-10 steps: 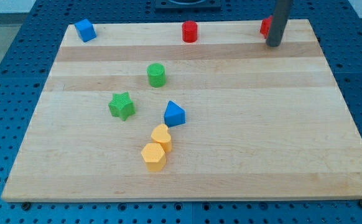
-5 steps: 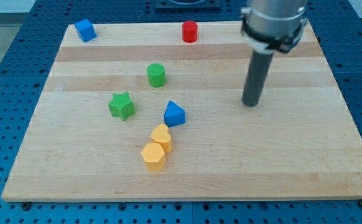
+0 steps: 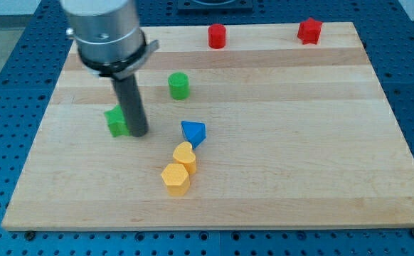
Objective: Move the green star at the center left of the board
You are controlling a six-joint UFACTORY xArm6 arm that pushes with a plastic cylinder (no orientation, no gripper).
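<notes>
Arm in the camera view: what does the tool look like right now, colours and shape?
The tool is a straight dark grey rod, round in section, ending at my tip. Above it sits a wider, lighter grey metallic cylinder with a darker collar around its base and small protruding tabs. No cables or markings show. The upper arm is cut off by the view's top.

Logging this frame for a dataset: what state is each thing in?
Tip: down on the board, against the green star's right side.
Green star: partly hidden by the rod.
Green cylinder: upright, alone.
Blue triangle: touching the yellow heart.
Yellow blocks: touching each other.
</notes>
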